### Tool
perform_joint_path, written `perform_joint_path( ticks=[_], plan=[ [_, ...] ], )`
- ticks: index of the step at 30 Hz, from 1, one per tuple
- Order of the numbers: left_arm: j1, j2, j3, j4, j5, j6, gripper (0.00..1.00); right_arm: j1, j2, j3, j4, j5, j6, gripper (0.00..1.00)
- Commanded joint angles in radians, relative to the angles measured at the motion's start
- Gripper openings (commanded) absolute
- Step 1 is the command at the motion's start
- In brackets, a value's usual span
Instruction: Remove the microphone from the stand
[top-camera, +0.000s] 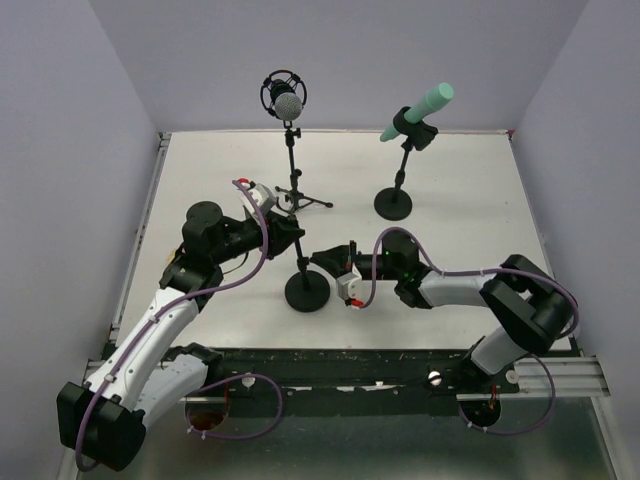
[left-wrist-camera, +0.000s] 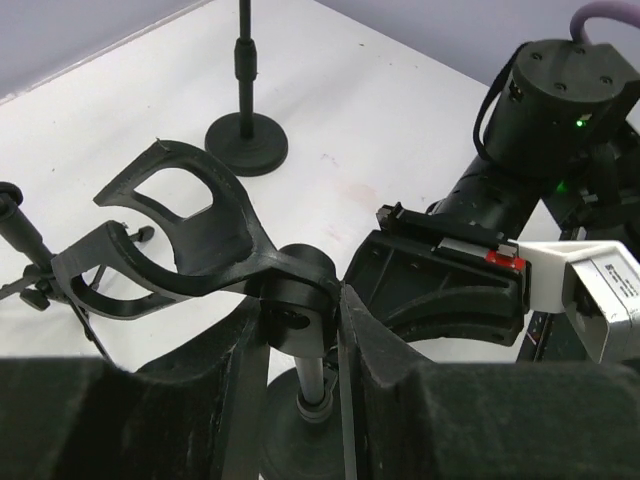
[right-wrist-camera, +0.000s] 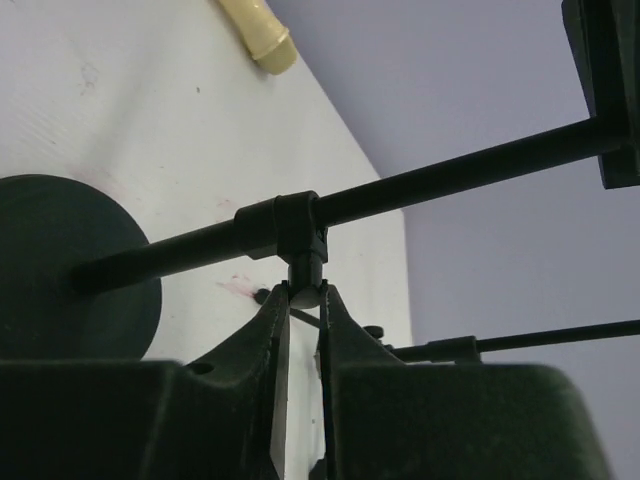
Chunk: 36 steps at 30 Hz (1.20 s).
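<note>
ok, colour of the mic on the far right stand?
Teal green microphone, best seen in the top external view.

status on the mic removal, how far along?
Done: nothing visibly removed. The clip on the near stand is empty; the teal microphone and mesh microphone sit in the back stands. In hand: left gripper clamps the near stand under the clip; right gripper pinches its collar knob. Left: lifting a mic out.

Tripod stand (top-camera: 292, 165) back left, round-base stand (top-camera: 394, 203) back right — third stand (top-camera: 307, 292) in front
</note>
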Motion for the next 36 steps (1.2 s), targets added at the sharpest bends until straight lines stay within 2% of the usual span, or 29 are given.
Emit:
perform_joint_path(
  ticks=[1, 2, 4, 6, 8, 10, 13, 18, 23, 27, 30, 36],
  plan=[
    [0.010, 0.003, -0.011, -0.006, 0.014, 0.023, 0.00, 0.008, 0.053, -0.061, 0.582, 0.054, -0.173, 0.25],
    [0.011, 0.002, -0.011, -0.007, 0.016, 0.027, 0.00, 0.006, 0.018, -0.064, 0.508, 0.066, -0.176, 0.32],
    [0.013, 0.000, -0.004, -0.016, 0.019, 0.037, 0.00, 0.006, -0.094, -0.049, 0.244, 0.086, -0.189, 0.44],
    [0.016, -0.003, 0.000, -0.026, 0.028, 0.054, 0.00, 0.006, -0.200, -0.011, -0.149, 0.119, -0.202, 0.57],
    [0.016, -0.007, 0.002, -0.036, 0.032, 0.070, 0.00, 0.005, -0.277, 0.017, -0.405, 0.155, -0.186, 0.63],
    [0.016, -0.012, -0.001, -0.039, 0.037, 0.090, 0.00, 0.005, -0.324, 0.011, -0.495, 0.213, -0.038, 0.69],
    [0.017, -0.023, -0.010, -0.041, 0.034, 0.112, 0.00, 0.000, -0.329, 0.114, -0.691, 0.271, 0.237, 0.70],
    [0.016, -0.038, -0.026, -0.044, 0.026, 0.150, 0.00, -0.034, -0.110, 0.462, -1.110, 0.232, 0.668, 0.68],
    [0.016, -0.053, -0.029, -0.044, 0.014, 0.195, 0.00, -0.139, 0.057, 0.691, -1.278, 0.068, 0.880, 0.66],
    [0.016, -0.072, -0.041, -0.043, -0.015, 0.218, 0.00, -0.212, 0.220, 0.869, -1.442, -0.150, 0.992, 0.59],
    [0.017, -0.075, -0.046, -0.029, -0.024, 0.219, 0.00, -0.216, 0.281, 0.925, -1.488, -0.251, 1.047, 0.58],
    [0.007, -0.078, -0.050, 0.014, -0.070, 0.216, 0.00, -0.216, 0.381, 0.913, -1.482, -0.382, 1.192, 0.61]
  ],
)
